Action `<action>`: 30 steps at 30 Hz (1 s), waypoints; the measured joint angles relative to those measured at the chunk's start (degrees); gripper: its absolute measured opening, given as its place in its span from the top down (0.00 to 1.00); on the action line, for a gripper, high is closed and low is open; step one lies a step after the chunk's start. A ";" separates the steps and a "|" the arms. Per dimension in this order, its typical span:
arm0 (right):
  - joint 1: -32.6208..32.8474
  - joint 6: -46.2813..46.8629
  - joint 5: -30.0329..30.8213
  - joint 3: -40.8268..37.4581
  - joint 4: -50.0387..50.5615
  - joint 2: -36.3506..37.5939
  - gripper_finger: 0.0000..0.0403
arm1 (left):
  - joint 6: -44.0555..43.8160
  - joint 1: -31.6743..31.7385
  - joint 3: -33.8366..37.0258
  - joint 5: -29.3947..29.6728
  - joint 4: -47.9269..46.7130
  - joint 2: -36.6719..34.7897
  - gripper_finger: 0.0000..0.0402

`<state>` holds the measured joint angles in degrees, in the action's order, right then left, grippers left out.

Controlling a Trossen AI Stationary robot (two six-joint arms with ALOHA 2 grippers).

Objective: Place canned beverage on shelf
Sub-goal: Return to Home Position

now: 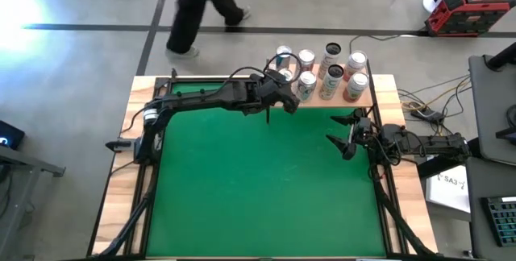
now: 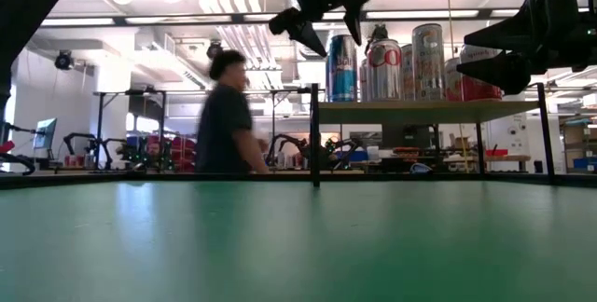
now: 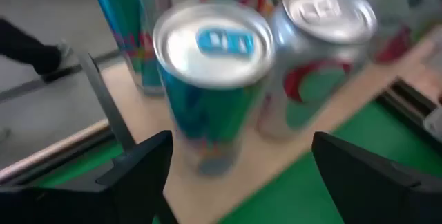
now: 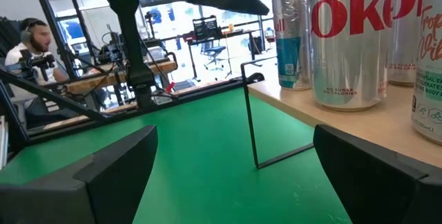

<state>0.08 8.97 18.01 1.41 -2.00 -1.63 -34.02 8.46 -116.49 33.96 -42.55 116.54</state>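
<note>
Here, eight cans (image 1: 329, 69) stand on the shelf (image 1: 373, 98) at the bench's (image 1: 258, 180) far edge. My left hand (image 3: 239, 148) hovers before the blue can (image 3: 207, 92), fingers apart; my right hand (image 1: 339, 133), fingers likewise spread, hangs empty nearby.

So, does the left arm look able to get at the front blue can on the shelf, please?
Probably yes: the left end effector hangs open facing the front blue can at the shelf edge, nothing between.
</note>
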 joint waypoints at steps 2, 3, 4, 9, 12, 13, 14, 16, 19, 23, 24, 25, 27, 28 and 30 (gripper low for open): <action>-0.01 0.00 0.03 0.00 0.00 -0.02 0.06 | -0.28 -0.71 0.00 -0.71 -2.25 -0.61 0.17; -0.01 0.00 -0.03 0.00 0.00 -0.02 0.06 | -0.43 -1.11 0.00 -1.17 -3.43 -1.12 0.17; -0.01 0.00 -0.01 0.00 0.00 -0.02 0.06 | -0.53 -1.58 0.02 -1.57 -4.92 -1.49 0.17; 0.01 0.00 0.01 0.00 0.00 -0.02 0.06 | -2.24 -3.95 0.02 -2.24 -13.07 -4.70 0.17; 0.00 0.00 -0.01 0.00 0.00 -0.02 0.06 | -4.18 -5.26 0.02 -2.48 -18.40 -6.58 0.17; 0.00 0.00 0.00 0.00 0.00 -0.02 0.06 | -4.93 -5.65 0.04 -2.48 -20.12 -7.25 0.17; -0.01 -0.02 0.00 0.00 0.00 -0.02 0.06 | -5.81 -5.99 0.04 -2.50 -21.81 -7.92 0.17; 0.01 0.00 -0.01 0.00 0.00 -0.02 0.06 | -7.76 -6.55 0.04 -2.50 -24.65 -9.11 0.18; 0.01 0.00 -0.03 0.00 0.00 -0.02 0.06 | -9.81 -7.14 0.46 -2.47 -28.70 -10.52 0.18; -0.01 0.00 0.01 0.00 0.00 -0.02 0.06 | -10.52 -7.68 6.70 -2.17 -28.13 -15.11 0.18; -0.01 -0.02 -0.01 0.00 0.00 -0.02 0.06 | -10.64 -7.72 9.35 -2.16 -26.68 -17.03 0.18; 0.01 0.00 0.01 0.00 0.00 -0.02 0.06 | -10.78 -7.74 12.47 -2.18 -25.00 -19.05 0.18; 0.00 0.00 0.01 -0.02 0.00 -0.02 0.06 | -11.44 -7.70 19.35 -2.16 -20.75 -23.67 0.18; -0.01 0.00 0.01 0.00 0.00 -0.02 0.06 | -11.54 -7.70 23.18 -2.30 -18.32 -26.19 0.18; 0.01 0.00 0.03 0.00 0.00 -0.02 0.06 | -11.47 -7.70 30.23 -2.86 -14.02 -30.99 0.18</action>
<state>0.10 8.97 18.04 1.41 -2.00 -1.65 -45.49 0.75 -86.26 31.11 -56.56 85.55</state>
